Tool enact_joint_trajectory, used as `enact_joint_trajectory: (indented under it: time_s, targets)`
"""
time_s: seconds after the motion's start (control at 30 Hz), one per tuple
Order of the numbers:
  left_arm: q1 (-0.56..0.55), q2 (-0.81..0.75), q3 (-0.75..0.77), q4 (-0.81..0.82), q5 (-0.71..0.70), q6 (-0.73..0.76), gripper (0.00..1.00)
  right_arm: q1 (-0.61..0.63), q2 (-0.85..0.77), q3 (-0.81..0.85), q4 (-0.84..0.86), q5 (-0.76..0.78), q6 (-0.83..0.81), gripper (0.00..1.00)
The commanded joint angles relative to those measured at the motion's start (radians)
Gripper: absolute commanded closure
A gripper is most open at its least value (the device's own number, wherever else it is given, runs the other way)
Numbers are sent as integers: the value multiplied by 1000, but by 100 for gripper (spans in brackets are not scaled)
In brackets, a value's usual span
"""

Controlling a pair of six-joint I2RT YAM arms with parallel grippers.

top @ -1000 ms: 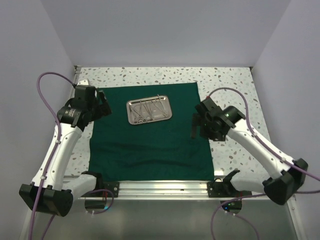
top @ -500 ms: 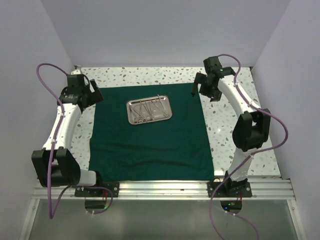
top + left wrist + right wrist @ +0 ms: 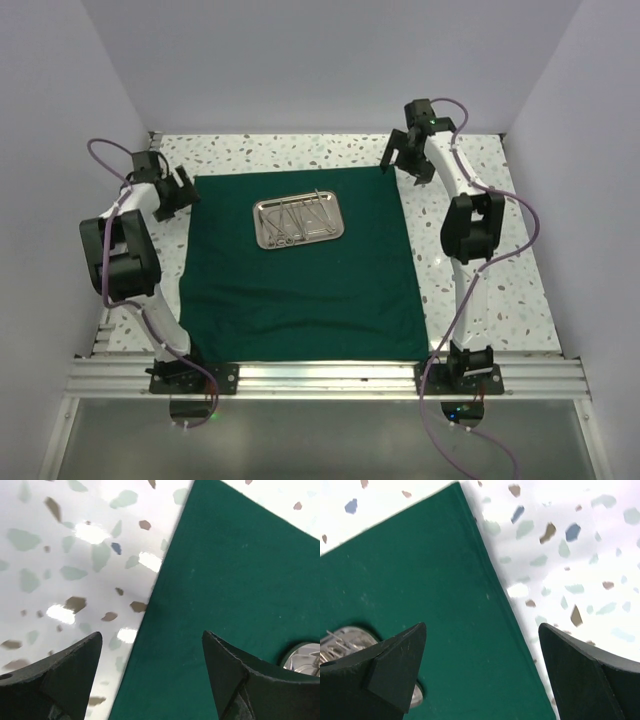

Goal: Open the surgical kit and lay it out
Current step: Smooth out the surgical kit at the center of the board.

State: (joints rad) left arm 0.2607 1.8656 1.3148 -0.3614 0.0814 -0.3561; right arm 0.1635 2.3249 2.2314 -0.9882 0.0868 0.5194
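The dark green cloth wrap (image 3: 300, 270) lies spread flat on the speckled table. The small steel tray (image 3: 297, 221) sits on its far half and holds several slim silver instruments (image 3: 300, 217). My left gripper (image 3: 183, 190) is open over the cloth's far left edge (image 3: 150, 610), empty. My right gripper (image 3: 402, 160) is open over the cloth's far right corner (image 3: 485, 590), empty. A bit of the tray's rim shows in the left wrist view (image 3: 302, 657) and in the right wrist view (image 3: 345, 642).
White walls close in the table on three sides. A metal rail (image 3: 330, 375) with both arm bases runs along the near edge. Bare speckled table (image 3: 480, 250) flanks the cloth on the right and a narrower strip on the left.
The right arm has swung from beside the cloth's middle out to its far right corner. The cloth and tray have not moved.
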Motion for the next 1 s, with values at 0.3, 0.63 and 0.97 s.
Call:
enact_joint_trajectory:
  time_s: [0.3,0.63,0.97]
  targets:
    - [-89,230,240,59,-109,16,17,2,140,154,8,-1,-13,1]
    - [-172,409,518,-148,-174,-4,29,1,134,114,39,-47,-30,2]
    - [-181,495,664,-278,-330,-107,23,-4,119,73,56,-108,-19,2]
